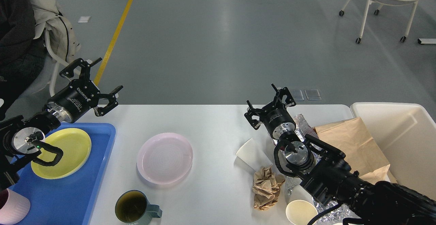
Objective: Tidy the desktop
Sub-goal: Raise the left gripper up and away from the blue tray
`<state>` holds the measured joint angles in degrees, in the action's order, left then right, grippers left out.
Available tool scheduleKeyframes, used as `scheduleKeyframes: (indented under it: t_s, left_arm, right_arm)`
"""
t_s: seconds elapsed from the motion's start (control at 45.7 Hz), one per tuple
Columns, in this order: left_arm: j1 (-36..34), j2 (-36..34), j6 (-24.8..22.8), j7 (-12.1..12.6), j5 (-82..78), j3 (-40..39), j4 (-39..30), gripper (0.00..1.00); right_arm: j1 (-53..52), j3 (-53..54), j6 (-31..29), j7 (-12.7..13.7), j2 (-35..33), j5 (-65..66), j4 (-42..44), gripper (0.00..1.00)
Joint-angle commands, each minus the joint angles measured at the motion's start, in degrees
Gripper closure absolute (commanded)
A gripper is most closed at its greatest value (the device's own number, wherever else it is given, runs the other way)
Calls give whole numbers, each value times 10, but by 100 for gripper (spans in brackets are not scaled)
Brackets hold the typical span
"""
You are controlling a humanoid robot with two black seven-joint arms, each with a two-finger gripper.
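The desktop (211, 122) is a wide white tabletop. On it lie a pink plate (165, 158), a grey-blue mug (134, 208) with dark liquid, a tipped white paper cup (250, 154), a crumpled brown paper ball (266, 186) and another tipped paper cup (301, 212). My left gripper (92, 81) hangs open above the desktop's far left corner, empty. Near the far edge at centre right, my right gripper (269, 102) is open with nothing between its fingers.
A blue tray (78, 197) at the left holds a yellow plate (64, 152) and a pink cup (12, 207). A cream bin (405, 139) stands at the right, with a brown paper bag (351, 143) and crumpled foil (303, 124) beside it. Chairs stand on the floor beyond.
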<state>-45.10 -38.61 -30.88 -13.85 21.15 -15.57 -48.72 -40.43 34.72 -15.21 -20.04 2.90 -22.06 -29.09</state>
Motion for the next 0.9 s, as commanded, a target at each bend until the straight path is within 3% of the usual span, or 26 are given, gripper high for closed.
scheduleKeyframes:
  t_s: [0.0,0.263,0.372,0.482,0.591,0.635,0.722,0.876]
  left_arm:
    - [0,3,-5,0,-1,0,1,2]
    - [-3,-3,3,4,-1,9,4,2]
    - [-33,-32,2,6,-7,25,-2,2]
    - [-141,-78,-1,2,-51,146,-33,2]
    - [-320,-113,-7,-15,-65,382,-77,2]
    - [-397,-112,-13,-35,-66,485,-86,2]
    - [-538,-88,-49,-101,-69,703,-91,2]
    - [-742,45,-125,-251,-75,1023,-106,2]
  right_arm:
    - [0,0,0,0,0,0,0,0]
    - [0,0,0,0,0,0,0,0]
    - [0,0,-1,0,0,0,0,0]
    - [0,0,0,0,0,0,0,0]
    - [0,0,0,0,0,0,0,0]
    - [0,0,0,0,0,0,0,0]
    - [0,0,0,0,0,0,0,0]
    - [0,0,0,0,0,0,0,0]
